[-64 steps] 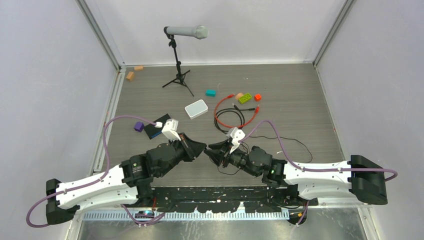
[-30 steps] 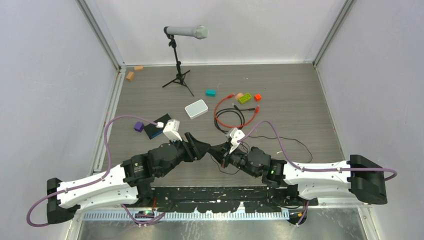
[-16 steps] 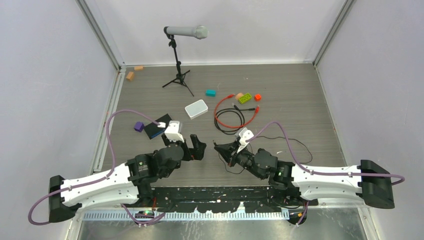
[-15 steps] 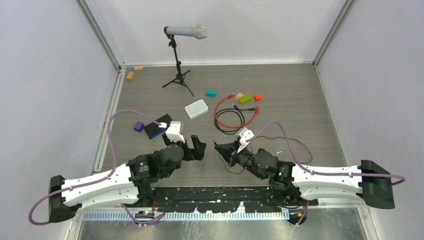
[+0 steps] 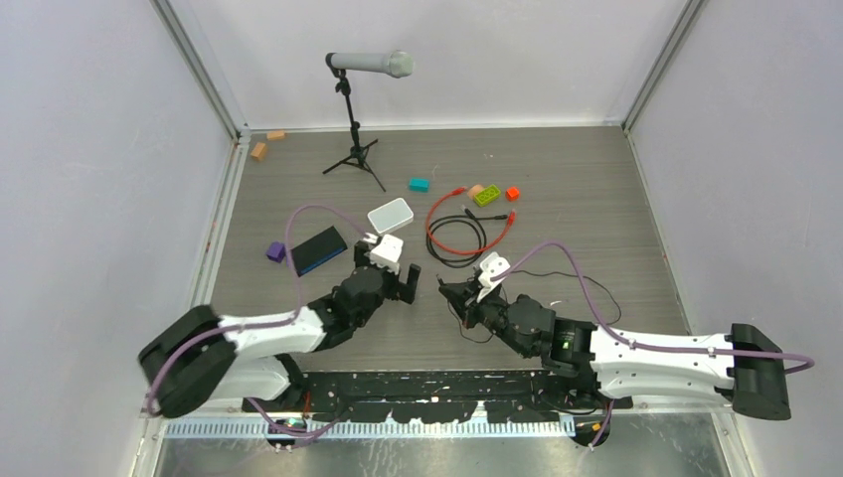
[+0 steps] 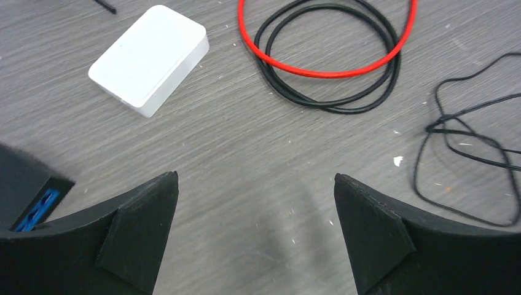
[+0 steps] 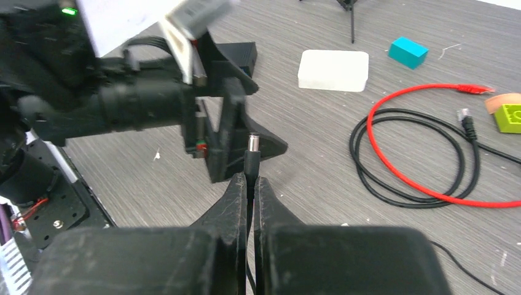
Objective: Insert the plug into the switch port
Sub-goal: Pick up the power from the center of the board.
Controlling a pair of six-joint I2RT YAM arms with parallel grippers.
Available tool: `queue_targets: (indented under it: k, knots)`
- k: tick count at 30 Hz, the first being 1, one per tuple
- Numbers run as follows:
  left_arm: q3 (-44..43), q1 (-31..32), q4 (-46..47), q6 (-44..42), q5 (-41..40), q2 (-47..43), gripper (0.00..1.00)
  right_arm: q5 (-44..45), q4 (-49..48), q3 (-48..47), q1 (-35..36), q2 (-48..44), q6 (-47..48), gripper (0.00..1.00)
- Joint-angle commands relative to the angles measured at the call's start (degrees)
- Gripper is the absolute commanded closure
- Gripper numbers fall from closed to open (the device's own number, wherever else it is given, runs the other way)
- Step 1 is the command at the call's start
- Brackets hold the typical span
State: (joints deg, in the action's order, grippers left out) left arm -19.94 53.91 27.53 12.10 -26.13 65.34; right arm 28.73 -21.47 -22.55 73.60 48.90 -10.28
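Observation:
The switch, a flat black box (image 5: 318, 249) with a blue edge holding the port (image 6: 43, 206), lies left of centre. My right gripper (image 5: 449, 290) is shut on a black barrel plug (image 7: 252, 150) with a metal tip, on a thin black cable; the plug stands up from the closed fingertips (image 7: 251, 179). A looped red cable (image 5: 437, 204) lies farther back, its small connector ends (image 5: 512, 216) on the table. My left gripper (image 5: 406, 281) stands wide open and empty (image 6: 255, 176) above bare table, between the switch and the right gripper.
A white rounded box (image 5: 391, 217) sits just beyond the left gripper. Black cable coils (image 6: 332, 101) lie with the red loop. A microphone stand (image 5: 355, 129) stands at the back. Teal (image 5: 419, 184), green (image 5: 487, 196), orange (image 5: 513, 193) and purple (image 5: 275, 251) blocks are scattered about.
The two grippers were tip to tip; the left one has opened wide and pulled away, its arm swinging forward and uncovering the switch. The right gripper has closed on the plug.

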Motion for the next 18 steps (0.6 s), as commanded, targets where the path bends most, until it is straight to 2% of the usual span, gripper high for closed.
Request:
queue_targets:
  k: [1,3,7,12,15,18]
  knots:
    - [-6.60,-2.62,16.14,-7.20,7.13,12.09,0.00,3.89,4.10,-5.13,-1.23,-1.88,2.63,1.00]
    - [-11.03,-3.08,16.74,-7.35,9.11,19.01,0.00,3.61,5.57,-6.26,-2.93,-1.45,3.24,1.00]
    - [-16.05,-3.34,19.96,-7.53,6.01,28.64,0.00,-2.48,7.60,-7.47,-9.05,-0.73,1.36,0.99]
    - [-24.41,-5.32,11.50,-7.42,4.99,35.18,0.00,-9.06,6.13,-7.26,-16.57,0.58,-0.13,0.99]
    - [-24.72,-10.23,10.82,-1.88,12.36,35.30,0.00,-12.45,5.45,-7.36,-18.62,3.04,0.29,1.00]
    - [-25.16,-13.44,10.96,-1.07,17.00,36.24,0.00,-13.26,2.38,-6.04,-19.58,5.33,0.29,1.00]
